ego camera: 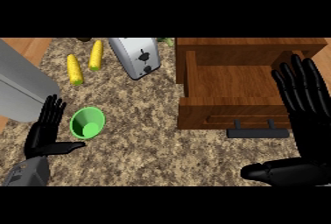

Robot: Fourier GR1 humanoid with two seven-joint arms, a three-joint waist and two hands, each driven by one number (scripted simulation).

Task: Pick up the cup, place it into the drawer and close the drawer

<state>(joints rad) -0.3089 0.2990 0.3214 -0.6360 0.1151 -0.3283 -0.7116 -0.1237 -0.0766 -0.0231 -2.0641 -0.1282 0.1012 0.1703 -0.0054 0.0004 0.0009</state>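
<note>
Lying on the speckled stone counter (149,131), a glossy green cup (87,123) sits beside the flat-fingered left hand (44,131); the right hand (304,113), fingers straight, overlaps the open wooden drawer (226,83).

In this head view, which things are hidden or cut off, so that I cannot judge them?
- Open wooden drawer: its right side is hidden by the right hand.
- Grey rounded object: cut off by the left edge.
- Dark item at the top: cut off by the upper edge, cannot be identified.
</note>
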